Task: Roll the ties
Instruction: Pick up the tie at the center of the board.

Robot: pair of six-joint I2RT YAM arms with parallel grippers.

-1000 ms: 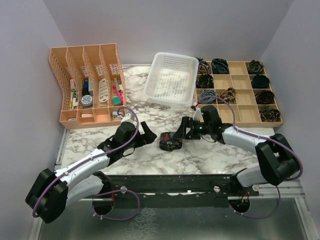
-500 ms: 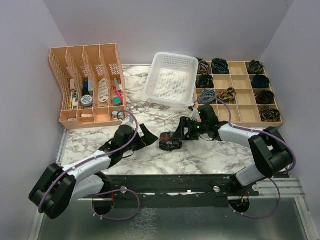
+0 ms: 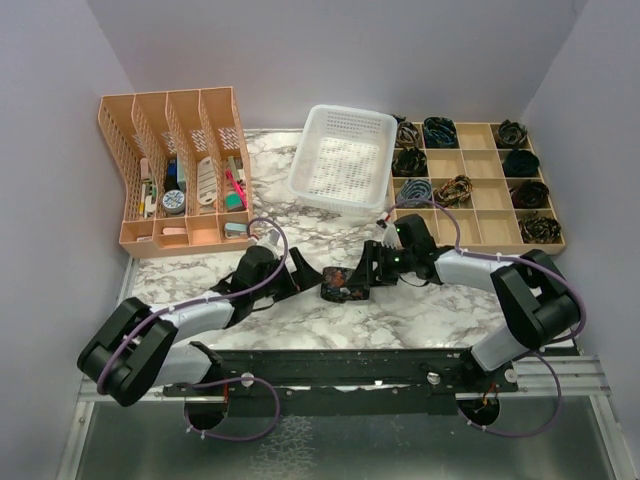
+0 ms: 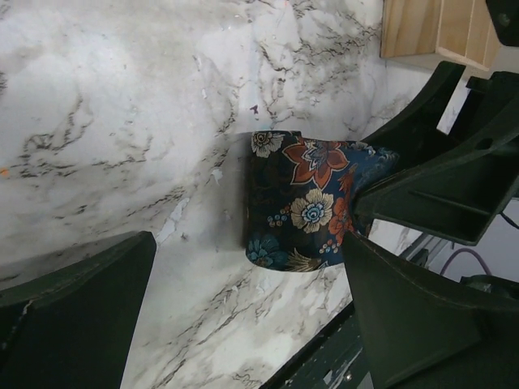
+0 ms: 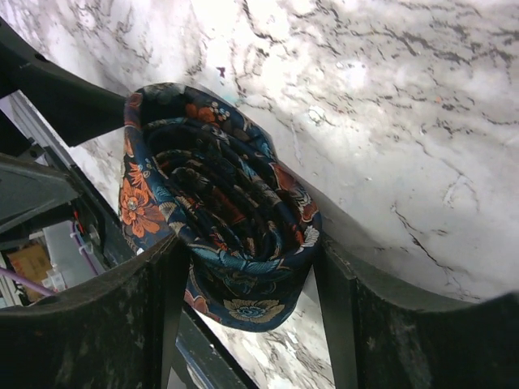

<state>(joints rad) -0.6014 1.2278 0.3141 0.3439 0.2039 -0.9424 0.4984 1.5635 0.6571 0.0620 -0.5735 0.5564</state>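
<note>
The rolled tie (image 5: 219,203) seems to lie on its side on the marble surface (image 3: 420,310). The right gripper (image 5: 247,247) has its jaws clamped on the two sides of the roll. The left gripper (image 3: 303,275) is just beside it, jaws wide apart.

A white marble surface (image 3: 200,280) with dark veins carries three containers along its far side. At the left stands an orange desk organizer (image 3: 215,120) with lattice walls; a round blue-lidded pot (image 3: 174,201) and a pink item (image 3: 236,186) sit in it. A white perforated basket (image 3: 342,165) is in the middle. Just beside it, at the right, lies a wooden tray (image 3: 490,165) divided into many square compartments.
</note>
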